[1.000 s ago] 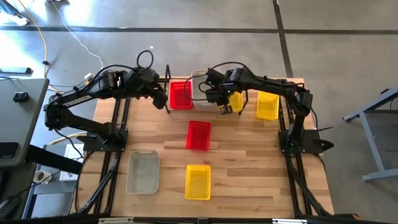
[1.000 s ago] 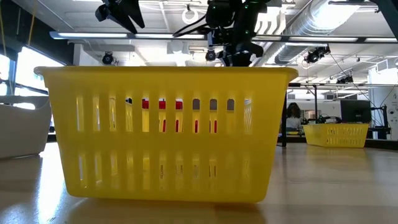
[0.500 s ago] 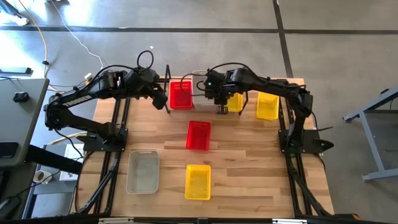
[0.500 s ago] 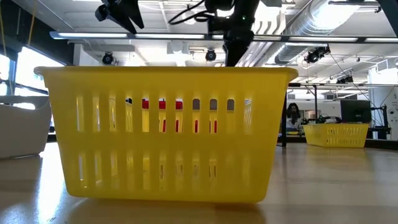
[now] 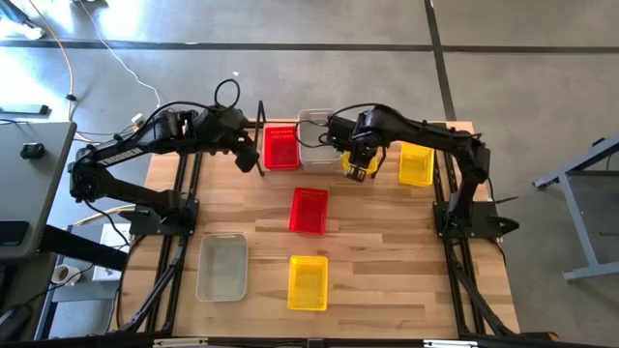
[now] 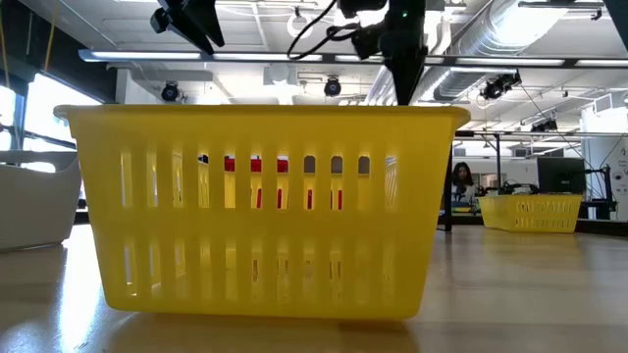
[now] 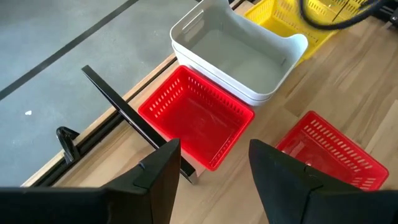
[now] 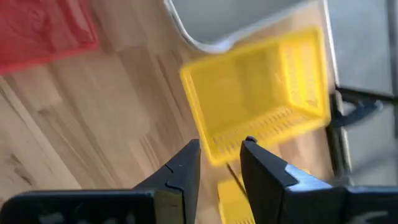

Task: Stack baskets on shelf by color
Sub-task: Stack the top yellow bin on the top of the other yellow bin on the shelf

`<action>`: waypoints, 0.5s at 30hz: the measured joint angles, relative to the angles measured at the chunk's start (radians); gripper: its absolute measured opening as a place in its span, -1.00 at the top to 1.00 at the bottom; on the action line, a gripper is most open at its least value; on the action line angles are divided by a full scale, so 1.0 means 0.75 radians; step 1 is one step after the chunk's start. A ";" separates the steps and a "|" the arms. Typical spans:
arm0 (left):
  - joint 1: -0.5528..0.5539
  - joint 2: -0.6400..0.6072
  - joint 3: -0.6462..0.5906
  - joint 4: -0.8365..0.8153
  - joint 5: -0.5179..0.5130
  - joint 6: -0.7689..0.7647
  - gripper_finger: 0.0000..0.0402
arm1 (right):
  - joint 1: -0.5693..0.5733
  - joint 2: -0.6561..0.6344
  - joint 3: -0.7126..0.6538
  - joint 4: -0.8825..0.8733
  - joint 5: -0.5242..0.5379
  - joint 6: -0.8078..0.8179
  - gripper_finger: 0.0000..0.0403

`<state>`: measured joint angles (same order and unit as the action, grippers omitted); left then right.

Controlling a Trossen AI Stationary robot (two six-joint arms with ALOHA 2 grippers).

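A red basket [image 5: 281,148], stacked clear-grey baskets [image 5: 317,142] and two yellow baskets [image 5: 366,158] [image 5: 416,164] stand in a row on the shelf [image 5: 261,121] at the table's far edge. A red basket [image 5: 309,211], a clear-grey basket [image 5: 222,268] and a yellow basket [image 5: 308,283] rest on the tabletop. My left gripper [image 7: 214,162] is open and empty, just left of the shelf's red basket [image 7: 196,121]. My right gripper [image 8: 221,149] is open with a narrow gap and empty, above the near end of the left yellow basket [image 8: 261,106].
The shelf's black rod [image 7: 118,106] runs beside the red basket, close to my left gripper. In the low view the near yellow basket [image 6: 260,211] fills the front and hides most of the table. Bare wood lies between the shelf row and the loose baskets.
My right gripper has swung from beside the clear-grey baskets toward the table's right edge, over the left yellow basket, turning about and rising a little. The clear-grey stack now is less covered.
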<state>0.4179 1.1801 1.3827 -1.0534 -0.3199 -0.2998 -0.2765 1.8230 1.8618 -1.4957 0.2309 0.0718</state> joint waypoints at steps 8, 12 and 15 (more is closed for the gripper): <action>0.000 0.000 0.000 0.001 0.005 0.010 0.10 | 0.011 -0.159 -0.034 -0.078 0.105 0.109 0.51; 0.000 0.000 0.000 0.003 0.005 0.009 0.10 | 0.011 -0.299 -0.190 -0.068 0.144 0.138 0.51; 0.000 0.000 0.000 0.004 0.005 0.007 0.10 | 0.007 -0.419 -0.341 -0.011 0.142 0.139 0.51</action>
<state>0.4179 1.1801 1.3827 -1.0504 -0.3164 -0.2943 -0.2712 1.5090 1.6058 -1.5039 0.3370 0.1761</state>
